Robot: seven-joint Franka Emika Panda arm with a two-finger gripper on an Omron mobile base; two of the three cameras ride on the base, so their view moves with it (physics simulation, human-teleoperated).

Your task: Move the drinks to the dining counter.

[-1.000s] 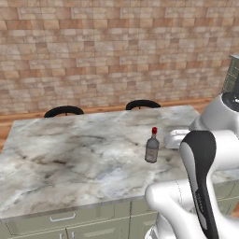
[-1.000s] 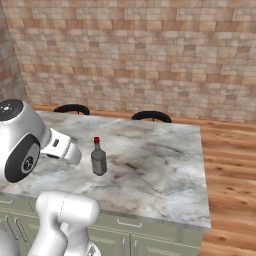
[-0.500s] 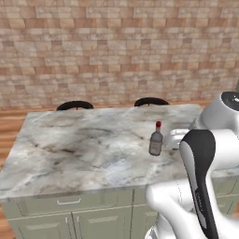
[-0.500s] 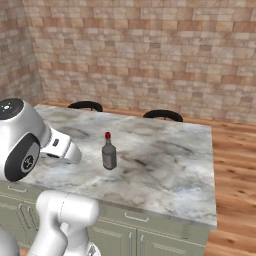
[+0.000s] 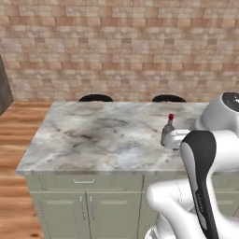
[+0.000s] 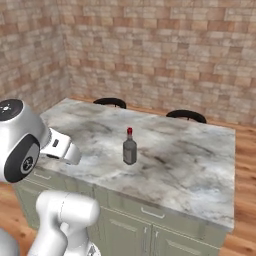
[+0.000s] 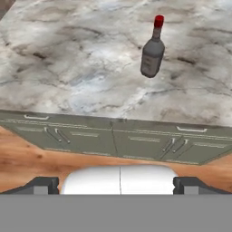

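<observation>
Simulated home kitchen, marble-topped island with green cabinets, black stools, brick wall

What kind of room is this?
It looks like a kitchen or dining area: a big marble-topped island with green cabinet fronts, black stools tucked behind it, and a bottle standing on top.

One bottle with a red cap is counted on the worktop, toward its right edge in the left base view. Two black stools are counted along the worktop's far edge. One worktop is seen. In the hand view, four door handles and two drawer handles are counted on the green cabinet fronts below the near edge.
</observation>
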